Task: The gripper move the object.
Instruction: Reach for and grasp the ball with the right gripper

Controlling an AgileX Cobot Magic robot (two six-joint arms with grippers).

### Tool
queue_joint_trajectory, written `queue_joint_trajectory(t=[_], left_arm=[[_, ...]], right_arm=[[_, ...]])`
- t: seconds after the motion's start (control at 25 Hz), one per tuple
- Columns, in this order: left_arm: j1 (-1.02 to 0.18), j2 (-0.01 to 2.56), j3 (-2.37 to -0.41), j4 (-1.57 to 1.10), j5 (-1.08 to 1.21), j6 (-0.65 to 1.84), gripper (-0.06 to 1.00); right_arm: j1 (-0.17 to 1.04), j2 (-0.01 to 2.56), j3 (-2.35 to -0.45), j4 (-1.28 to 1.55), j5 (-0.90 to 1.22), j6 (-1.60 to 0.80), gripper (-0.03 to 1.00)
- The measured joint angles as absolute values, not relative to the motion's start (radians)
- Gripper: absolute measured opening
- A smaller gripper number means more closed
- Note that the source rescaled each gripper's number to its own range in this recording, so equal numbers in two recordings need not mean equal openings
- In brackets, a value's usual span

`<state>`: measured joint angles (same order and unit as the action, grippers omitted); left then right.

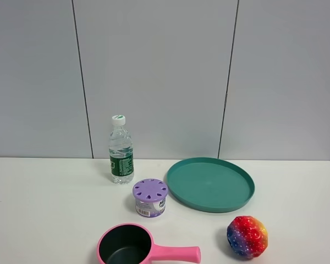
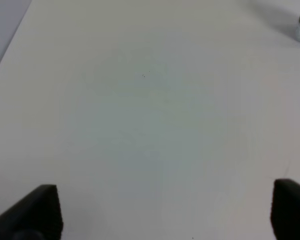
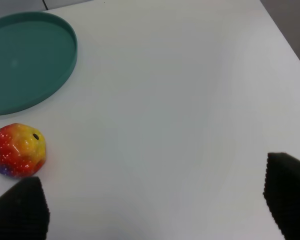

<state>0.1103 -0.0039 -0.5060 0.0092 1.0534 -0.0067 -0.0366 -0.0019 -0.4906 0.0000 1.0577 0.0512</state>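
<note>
Two claws, both spread wide on my wrist feeds: left claw (image 2: pixel 165 207) above the table (image 1: pixel 44 209), right claw (image 3: pixel 155 200) gripping nothing. I see the ball (image 1: pixel 247 236) sitting on the table front right, near the teal plate (image 1: pixel 210 184) but apart from it, well below the right claw's fingers, untouched.

The setting looks like a lab test bench rather than a home. A plain white table (image 1: pixel 44 209) stands against a grey panelled wall (image 1: pixel 154 71), and unrelated props (a water bottle (image 1: pixel 121 151), a purple-lidded can (image 1: pixel 150 198), a teal plate (image 1: pixel 210 184), a pink saucepan (image 1: pixel 126 247), a rainbow ball (image 1: pixel 247 236)) sit spaced apart on it.
</note>
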Motion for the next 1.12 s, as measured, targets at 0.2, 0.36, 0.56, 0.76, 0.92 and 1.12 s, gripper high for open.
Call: queue_joint_trajectory(t=[0.2,0.36,0.56,0.76,0.92,1.12], left_arm=[[0.11,-0.004,-0.506,0.009,1.053,-0.007,1.0],[0.11,-0.004,-0.506,0.009,1.053,-0.007,1.0],[0.11,-0.004,-0.506,0.009,1.053,-0.007,1.0],[0.11,-0.004,-0.506,0.009,1.053,-0.007,1.0],[0.11,-0.004,-0.506,0.009,1.053,-0.007,1.0],[0.11,-0.004,-0.506,0.009,1.053,-0.007,1.0]], right_arm=[[-0.037,-0.002,-0.491,0.0,1.058,0.051,1.0],[-0.037,-0.002,-0.491,0.0,1.058,0.051,1.0],[-0.037,-0.002,-0.491,0.0,1.058,0.051,1.0],[-0.037,-0.002,-0.491,0.0,1.058,0.051,1.0],[-0.037,-0.002,-0.491,0.0,1.058,0.051,1.0],[-0.037,-0.002,-0.491,0.0,1.058,0.051,1.0]])
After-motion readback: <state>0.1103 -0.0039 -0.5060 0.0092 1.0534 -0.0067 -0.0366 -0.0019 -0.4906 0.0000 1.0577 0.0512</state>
